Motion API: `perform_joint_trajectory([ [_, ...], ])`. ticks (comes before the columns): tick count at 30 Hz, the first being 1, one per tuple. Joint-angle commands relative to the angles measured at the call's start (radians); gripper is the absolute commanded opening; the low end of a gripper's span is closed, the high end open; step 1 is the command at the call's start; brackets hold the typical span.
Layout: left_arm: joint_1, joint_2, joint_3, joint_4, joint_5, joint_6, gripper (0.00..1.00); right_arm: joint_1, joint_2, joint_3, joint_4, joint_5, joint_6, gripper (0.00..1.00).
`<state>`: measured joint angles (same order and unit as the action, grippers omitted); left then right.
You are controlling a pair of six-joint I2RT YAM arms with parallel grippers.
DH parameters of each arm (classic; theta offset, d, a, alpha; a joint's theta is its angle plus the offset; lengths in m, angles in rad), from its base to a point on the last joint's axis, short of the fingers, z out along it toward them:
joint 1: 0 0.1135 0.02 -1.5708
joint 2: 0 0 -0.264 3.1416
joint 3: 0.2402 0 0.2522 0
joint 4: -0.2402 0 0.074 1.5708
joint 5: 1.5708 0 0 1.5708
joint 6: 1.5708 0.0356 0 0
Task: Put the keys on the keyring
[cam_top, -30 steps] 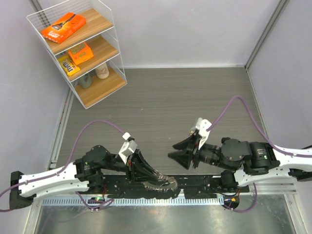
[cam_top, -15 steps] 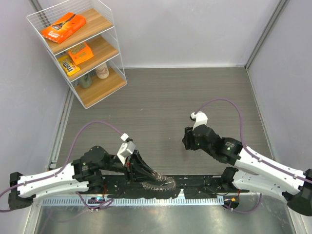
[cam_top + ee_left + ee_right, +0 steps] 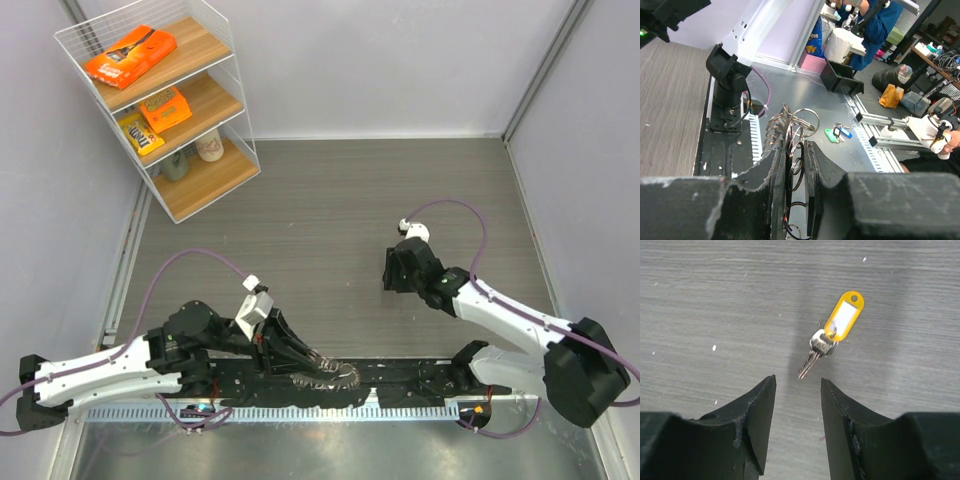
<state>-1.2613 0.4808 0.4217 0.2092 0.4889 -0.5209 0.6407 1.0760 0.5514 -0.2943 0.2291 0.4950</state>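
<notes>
Keys (image 3: 816, 352), yellow-tagged, lie on the table (image 3: 715, 290) just beyond your right gripper (image 3: 797, 385), jaws parted, long axis slanting toward them; your left gripper (image 3: 796, 150) clamps the keyring (image 3: 796, 122).

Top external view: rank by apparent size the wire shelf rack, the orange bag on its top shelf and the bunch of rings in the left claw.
1. wire shelf rack, clearly largest
2. orange bag
3. keyring, only slightly smaller; the bag sits higher, nearer the camera, so unsure
</notes>
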Motion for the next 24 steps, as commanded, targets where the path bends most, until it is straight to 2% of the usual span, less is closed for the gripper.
perform_joint_trajectory([
  [1, -0.003, -0.016, -0.001, 0.053, -0.003, 0.015, 0.00, -0.062, 0.087, 0.044, 0.145, -0.043, -0.056, 0.48],
  [11, -0.004, -0.042, 0.000, 0.026, 0.001, 0.025, 0.00, -0.139, 0.237, 0.127, 0.201, -0.076, -0.133, 0.49],
  [24, -0.004, -0.076, -0.006, -0.001, -0.001, 0.036, 0.00, -0.174, 0.332, 0.085, 0.279, -0.106, -0.121, 0.48],
])
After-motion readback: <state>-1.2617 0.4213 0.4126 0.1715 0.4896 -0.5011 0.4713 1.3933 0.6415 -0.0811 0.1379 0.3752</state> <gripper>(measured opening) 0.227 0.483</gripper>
